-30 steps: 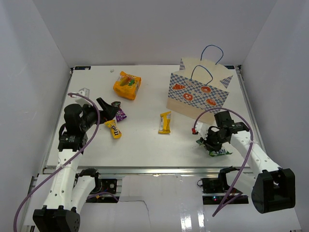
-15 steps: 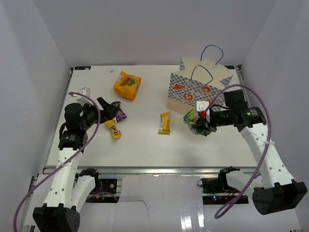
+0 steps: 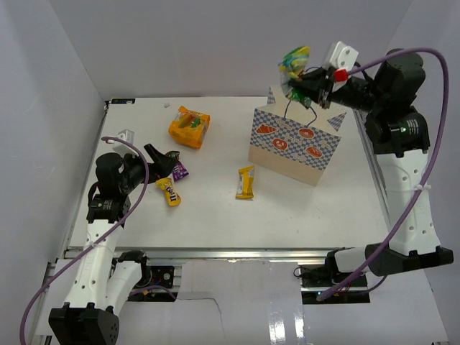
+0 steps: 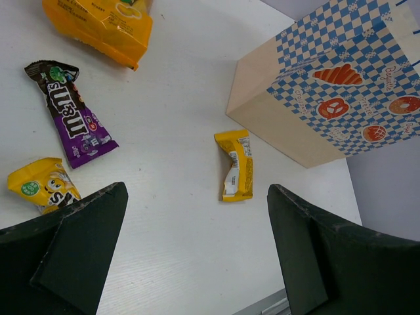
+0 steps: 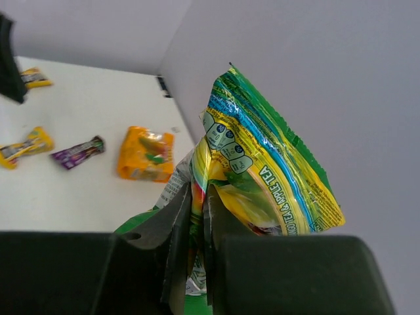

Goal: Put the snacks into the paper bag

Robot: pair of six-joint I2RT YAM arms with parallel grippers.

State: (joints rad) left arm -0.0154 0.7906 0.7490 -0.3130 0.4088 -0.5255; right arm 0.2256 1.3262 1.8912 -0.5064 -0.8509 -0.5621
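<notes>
From above, the right gripper (image 3: 310, 85) holds the green bag (image 3: 293, 63) in the air over the paper bag (image 3: 295, 144). The left gripper (image 3: 158, 162) sits beside the purple packet (image 3: 177, 169). The left wrist view shows wide, empty jaws, the bar (image 4: 236, 164) lying beyond them. The right wrist view shows jaws pinched tight on the green bag.
</notes>
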